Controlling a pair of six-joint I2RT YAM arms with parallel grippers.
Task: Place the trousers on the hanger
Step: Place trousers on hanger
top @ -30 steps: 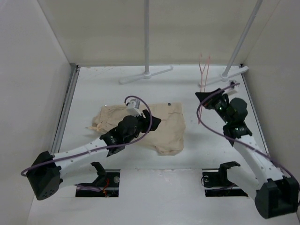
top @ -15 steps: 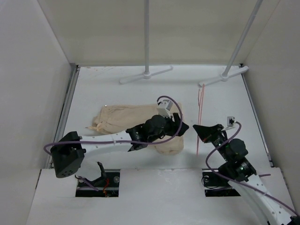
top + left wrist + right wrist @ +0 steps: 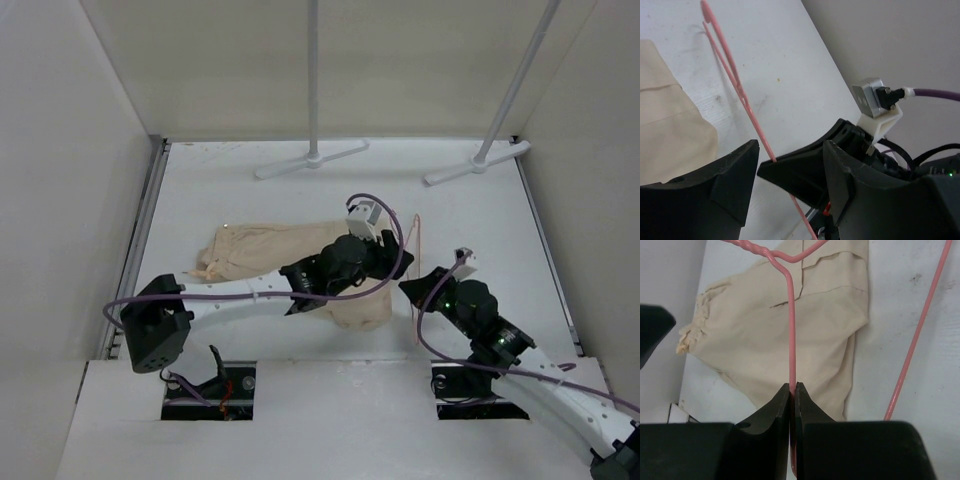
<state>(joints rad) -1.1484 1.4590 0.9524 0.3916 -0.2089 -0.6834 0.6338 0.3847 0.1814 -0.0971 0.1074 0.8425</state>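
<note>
Right wrist shows right pincer (image 3: 793,390) clamped on thin pink hanger (image 3: 791,330) over crumpled cream trousers (image 3: 750,340); left pincer (image 3: 790,150) half open

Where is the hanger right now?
In the top view the hanger is right of centre, just right of the trousers, its rod pinched in the right tool.
</note>
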